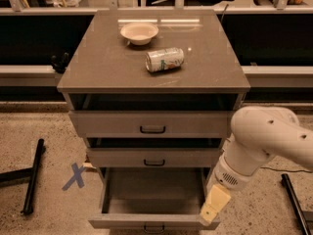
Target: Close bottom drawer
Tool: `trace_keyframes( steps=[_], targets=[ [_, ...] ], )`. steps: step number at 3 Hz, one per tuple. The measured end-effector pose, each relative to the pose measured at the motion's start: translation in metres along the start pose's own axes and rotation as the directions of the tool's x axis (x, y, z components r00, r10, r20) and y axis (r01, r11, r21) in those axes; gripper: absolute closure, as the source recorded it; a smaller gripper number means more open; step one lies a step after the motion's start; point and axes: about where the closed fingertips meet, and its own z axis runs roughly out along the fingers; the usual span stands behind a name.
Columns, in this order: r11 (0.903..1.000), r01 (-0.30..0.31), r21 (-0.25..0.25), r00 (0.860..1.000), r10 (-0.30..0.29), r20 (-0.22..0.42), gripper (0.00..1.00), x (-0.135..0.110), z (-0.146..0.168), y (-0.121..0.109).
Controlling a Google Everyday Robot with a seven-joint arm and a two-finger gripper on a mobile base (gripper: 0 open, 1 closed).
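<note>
We are at the approach step: the bottom drawer of the cabinet stands pulled well out below the middle drawer. Our gripper hangs at the bottom drawer's right front corner, just beside or touching the front panel; we cannot tell which, but the gripper is spread. Next, we judge, it must settle against the front face and push straight back toward the cabinet, squarely, so the drawer does not skew.
</note>
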Motion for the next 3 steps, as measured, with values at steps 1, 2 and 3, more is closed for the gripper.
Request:
trace_keyframes(
  steps=[1, 2, 3],
  targets=[
    [0.9938, -0.083, -0.074, 0.996, 0.08, -0.046, 0.0, 0.028, 0.076, -0.007],
    [0.994, -0.082, -0.072, 0.996, 0.079, -0.046, 0.0, 0.028, 0.075, -0.007],
    [0.9931, -0.093, -0.072, 0.995, 0.091, -0.03, 0.0, 0.028, 0.085, -0.013]
  ],
)
